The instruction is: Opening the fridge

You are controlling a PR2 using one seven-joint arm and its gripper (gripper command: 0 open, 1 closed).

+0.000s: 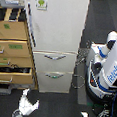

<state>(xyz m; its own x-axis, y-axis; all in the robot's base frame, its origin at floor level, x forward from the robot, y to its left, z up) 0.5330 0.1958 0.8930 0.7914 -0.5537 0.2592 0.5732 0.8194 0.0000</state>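
Fridge stood upright, door shut, mid-frame; tall axis vertical. Pincer lay low, toward exterior view's left of drawers, well below door. Pincer opening: could not tell.

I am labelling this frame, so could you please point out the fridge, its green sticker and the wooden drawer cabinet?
fridge (59, 24): exterior view, bare middle of the upper door.
green sticker (41, 1): exterior view, its centre.
wooden drawer cabinet (12, 47): exterior view, a closed drawer front.

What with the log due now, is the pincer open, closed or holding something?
Pincer: cannot be told; too blurred here. It is apart from the fridge.
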